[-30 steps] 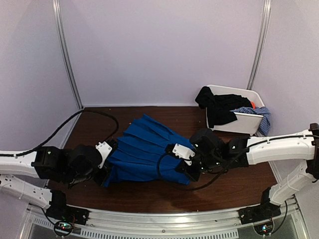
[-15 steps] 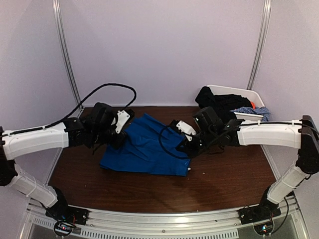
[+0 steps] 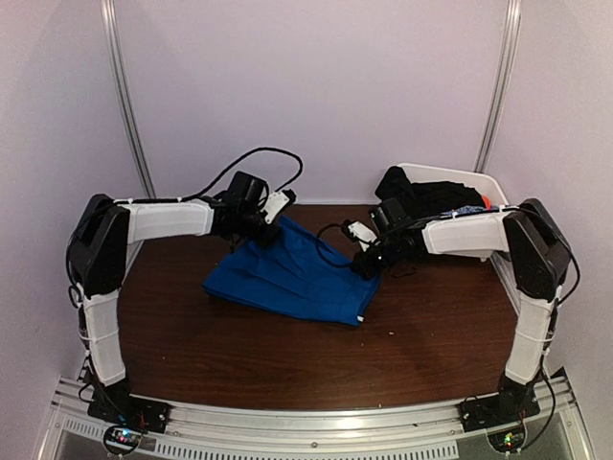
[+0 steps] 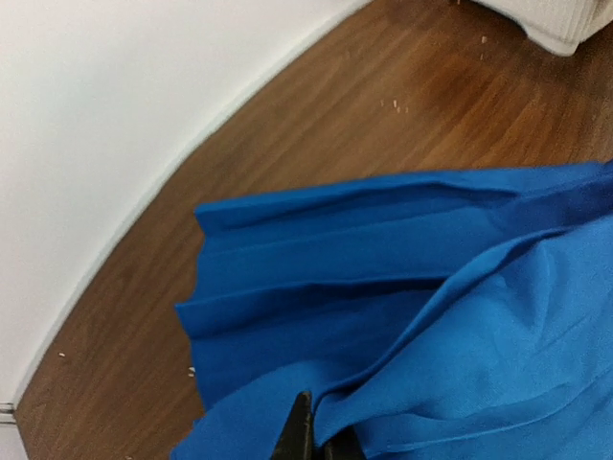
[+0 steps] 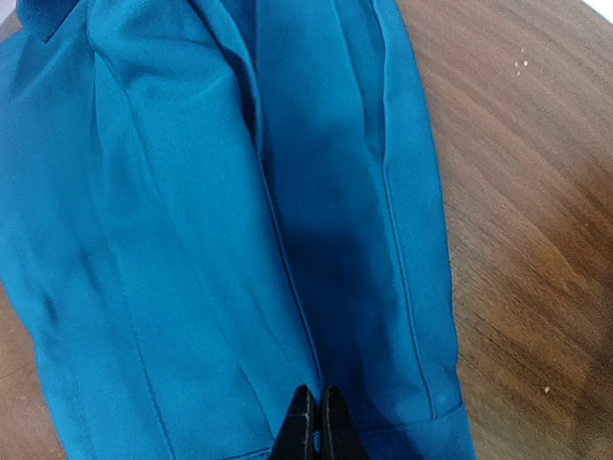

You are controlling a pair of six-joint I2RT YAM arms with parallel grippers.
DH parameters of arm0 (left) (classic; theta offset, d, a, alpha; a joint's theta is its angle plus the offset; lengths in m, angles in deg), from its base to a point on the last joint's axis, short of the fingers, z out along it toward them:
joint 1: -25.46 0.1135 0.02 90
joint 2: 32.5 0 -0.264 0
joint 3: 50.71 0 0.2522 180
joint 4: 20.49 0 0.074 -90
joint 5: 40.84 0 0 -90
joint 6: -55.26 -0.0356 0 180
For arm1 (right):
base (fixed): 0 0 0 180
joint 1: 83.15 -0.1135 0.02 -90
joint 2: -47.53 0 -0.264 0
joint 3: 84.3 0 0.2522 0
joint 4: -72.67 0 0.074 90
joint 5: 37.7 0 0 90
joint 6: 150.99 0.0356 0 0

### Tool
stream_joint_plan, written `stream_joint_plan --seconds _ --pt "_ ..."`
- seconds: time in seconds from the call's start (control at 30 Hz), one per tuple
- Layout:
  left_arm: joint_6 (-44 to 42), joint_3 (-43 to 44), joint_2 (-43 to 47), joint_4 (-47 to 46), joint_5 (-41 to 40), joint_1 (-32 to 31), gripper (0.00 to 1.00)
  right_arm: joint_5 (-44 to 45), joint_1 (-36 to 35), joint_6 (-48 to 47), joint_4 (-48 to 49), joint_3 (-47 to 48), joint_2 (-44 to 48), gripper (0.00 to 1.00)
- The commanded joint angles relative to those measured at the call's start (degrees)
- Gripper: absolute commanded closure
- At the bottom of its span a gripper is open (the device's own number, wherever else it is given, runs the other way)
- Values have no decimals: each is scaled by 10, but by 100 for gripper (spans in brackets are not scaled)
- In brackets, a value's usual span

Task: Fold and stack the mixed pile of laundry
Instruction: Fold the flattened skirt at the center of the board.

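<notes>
I am swinging both arms from six o'clock toward twelve o'clock, my left gripper [image 4: 308, 433] and right gripper [image 5: 316, 420] each pinching the bright royal-blue cloth garment [image 3: 297, 278], which is doubling over itself mid brown wooden surface [image 3: 431, 331], so its first fold is closing.

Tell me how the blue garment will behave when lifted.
Probably floppy: the blue garment drapes in soft pleats between the left gripper and right gripper. Likely light, since two fingertip pinches hold it. Perhaps slightly slippery; the cloth looks smooth.
</notes>
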Motion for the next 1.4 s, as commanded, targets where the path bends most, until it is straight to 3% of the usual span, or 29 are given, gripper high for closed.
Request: stream_joint_plan --seconds 0.0,0.23,0.4,0.6,0.77,1.0,1.37 --pt "7 10 -72 -46 32 10 100 8 0 -1 5 43 -78 100" --pt "54 -95 -23 -68 25 17 100 -21 -30 15 31 19 -94 100" --pt "61 -172 70 -72 22 17 100 -61 -61 56 51 -32 -29 100" --pt "21 -128 106 -22 9 17 100 -53 -57 55 22 -50 47 100" --pt "-4 -67 81 -25 12 17 100 -69 -39 56 2 -43 56 100" --pt "-20 28 -32 -36 32 17 100 -47 -8 58 0 -51 17 100" --pt "-9 3 -115 -79 27 17 100 -65 -9 63 20 -47 -42 100"
